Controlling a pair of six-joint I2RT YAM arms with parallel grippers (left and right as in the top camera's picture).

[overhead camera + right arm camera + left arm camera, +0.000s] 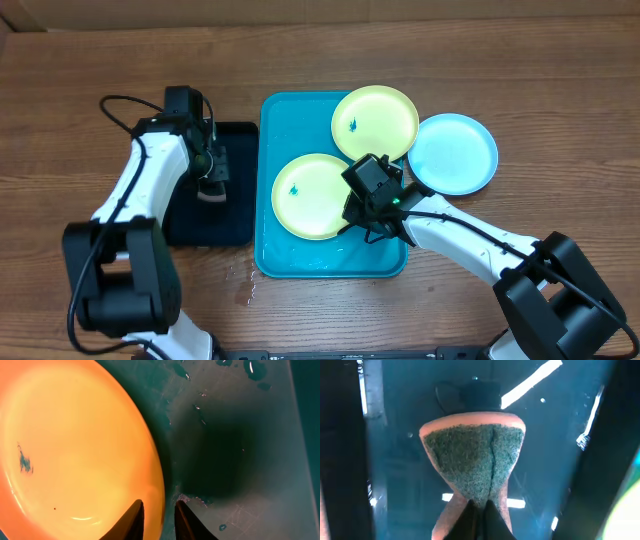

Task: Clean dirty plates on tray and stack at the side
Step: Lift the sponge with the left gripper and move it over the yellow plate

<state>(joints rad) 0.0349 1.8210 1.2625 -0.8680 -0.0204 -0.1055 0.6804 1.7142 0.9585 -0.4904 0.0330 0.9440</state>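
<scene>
My right tool (159,506) stands slightly parted astride the rim of the round yellow-green plastic plate (75,450).
That plate lies in the bright turquoise rectangular plastic tray (300,262), its dark blue smudge (295,190) uncleaned; my left tool (479,510) is clenched on a pink sponge with a green scouring face (472,460) above the black tray (240,225). The turquoise tray's floor is wet: a shallow bite on that thin rim could let the plate skid or drop.

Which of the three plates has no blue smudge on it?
The light blue plate, beside the tray. The near yellow-green plate and the far yellow-green plate each show a smudge.
</scene>
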